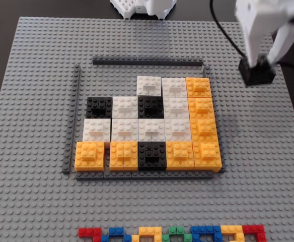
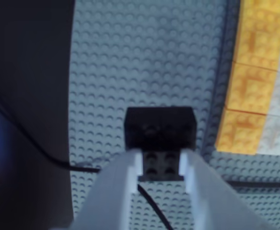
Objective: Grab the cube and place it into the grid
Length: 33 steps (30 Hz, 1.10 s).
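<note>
In the fixed view the black cube (image 1: pixel 258 75) is at the upper right, over the baseplate's right edge and outside the grid. My white gripper (image 1: pixel 260 64) comes down on it from above. The wrist view shows the two fingers (image 2: pixel 125 177) shut on the small raised brick on top of the cube (image 2: pixel 160 127). The grid (image 1: pixel 147 62) of white, black and orange blocks sits mid-plate inside thin dark strips. Its two top-left squares show bare grey plate. Orange blocks of the grid (image 2: pixel 255 86) fill the right of the wrist view.
A large grey studded baseplate (image 1: pixel 36 126) carries everything. A row of small multicoloured bricks (image 1: pixel 172 234) lies along its near edge. A black cable (image 1: pixel 222 30) runs behind the arm, and the white arm base (image 1: pixel 142 7) stands at the far edge.
</note>
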Each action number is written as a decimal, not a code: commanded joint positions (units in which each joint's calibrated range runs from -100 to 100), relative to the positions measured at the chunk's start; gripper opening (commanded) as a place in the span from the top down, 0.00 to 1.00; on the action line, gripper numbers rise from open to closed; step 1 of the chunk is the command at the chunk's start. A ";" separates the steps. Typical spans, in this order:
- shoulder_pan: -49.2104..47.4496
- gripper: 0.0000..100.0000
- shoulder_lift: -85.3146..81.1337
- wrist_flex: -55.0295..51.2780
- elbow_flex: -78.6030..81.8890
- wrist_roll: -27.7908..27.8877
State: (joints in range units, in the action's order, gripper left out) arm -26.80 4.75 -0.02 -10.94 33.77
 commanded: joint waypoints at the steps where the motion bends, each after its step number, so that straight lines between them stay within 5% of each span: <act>1: 1.49 0.94 -9.91 -2.32 -6.68 1.71; 33: 34.64 0.96 -40.61 7.21 39.44 18.95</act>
State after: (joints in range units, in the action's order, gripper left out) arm 3.97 -30.70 5.59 25.24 50.92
